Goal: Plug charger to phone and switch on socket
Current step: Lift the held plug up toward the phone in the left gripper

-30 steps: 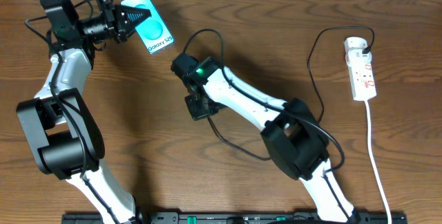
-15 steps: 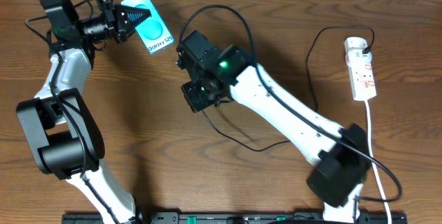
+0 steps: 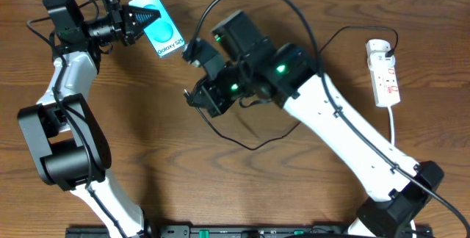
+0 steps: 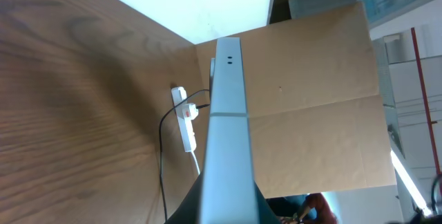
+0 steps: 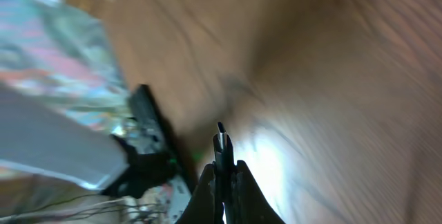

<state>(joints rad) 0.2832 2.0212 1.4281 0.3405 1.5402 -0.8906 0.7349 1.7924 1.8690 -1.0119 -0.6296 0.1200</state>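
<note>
Left gripper [image 3: 139,19], clamped on the phone [image 3: 160,26] near the desk's [image 3: 147,157] far-left corner, aims its long axis roughly toward the nearer right gripper [image 3: 192,98], which pinches the charger [image 5: 220,140] plug mid-desk.

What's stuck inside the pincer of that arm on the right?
The right gripper is shut on the charger: its small plug tip pokes out between the fingers. How far the plug reaches down inside cannot be seen, because the fingers cover it.
</note>
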